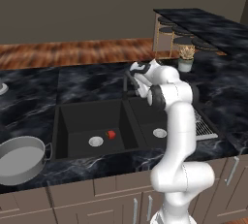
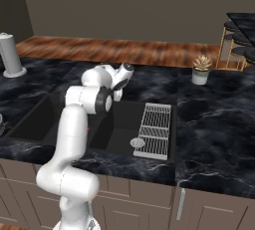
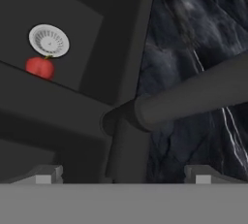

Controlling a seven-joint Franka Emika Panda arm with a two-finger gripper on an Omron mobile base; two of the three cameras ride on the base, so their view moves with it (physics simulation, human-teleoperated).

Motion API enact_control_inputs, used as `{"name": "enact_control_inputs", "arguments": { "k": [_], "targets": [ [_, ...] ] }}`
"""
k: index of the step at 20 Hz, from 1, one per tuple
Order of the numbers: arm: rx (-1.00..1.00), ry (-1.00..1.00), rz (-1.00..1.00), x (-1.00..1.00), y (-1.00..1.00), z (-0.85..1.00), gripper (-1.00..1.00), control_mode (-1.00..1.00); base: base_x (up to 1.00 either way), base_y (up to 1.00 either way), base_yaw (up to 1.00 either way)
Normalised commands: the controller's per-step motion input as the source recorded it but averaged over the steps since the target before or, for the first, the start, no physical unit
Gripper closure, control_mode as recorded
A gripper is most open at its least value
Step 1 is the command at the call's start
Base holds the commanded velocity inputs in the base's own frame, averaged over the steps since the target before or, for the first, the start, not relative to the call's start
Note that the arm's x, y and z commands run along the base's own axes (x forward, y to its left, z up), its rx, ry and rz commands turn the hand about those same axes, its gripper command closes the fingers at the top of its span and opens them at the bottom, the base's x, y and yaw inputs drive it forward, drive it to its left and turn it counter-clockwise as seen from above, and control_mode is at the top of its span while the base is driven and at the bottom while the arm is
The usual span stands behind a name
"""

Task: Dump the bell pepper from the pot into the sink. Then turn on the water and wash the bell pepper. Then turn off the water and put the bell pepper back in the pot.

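The bell pepper [image 1: 111, 134] lies in the sink's [image 1: 72, 121] left basin beside the drain [image 1: 96, 141], lower centre-left of the left base view, well below the hand [image 1: 133, 80], whose jaws stand open at the faucet [image 3: 160, 106].

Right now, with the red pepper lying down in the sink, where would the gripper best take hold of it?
Probably from straight above, fingers closing across the pepper's blocky sides. It lies loose on the flat floor of the sink's left basin, just beside the drain, so the top is the open approach. The open gripper now sits up by the faucet.
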Motion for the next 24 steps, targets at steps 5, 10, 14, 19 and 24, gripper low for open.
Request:
{"name": "enact_control_inputs", "arguments": {
  "k": [5, 10, 14, 19, 24],
  "targets": [
    [0.0, 0.04, 0.0, 0.24, 0.0, -0.12, -1.0, -1.0, 0.0, 0.0, 0.0],
    [0.0, 0.06, 0.0, 0.09, 0.0, -0.21, -1.0, -1.0, 0.0, 0.0, 0.0],
    [0.0, 0.04, 0.01, 0.01, 0.0, -0.24, -1.0, -1.0, 0.0, 0.0, 0.0],
    [0.0, 0.05, 0.0, 0.0, 0.0, -0.27, -1.0, -1.0, 0.0, 0.0, 0.0],
    [0.0, 0.04, 0.01, 0.0, 0.0, -0.35, -1.0, -1.0, 0.0, 0.0, 0.0]
  ]
}}
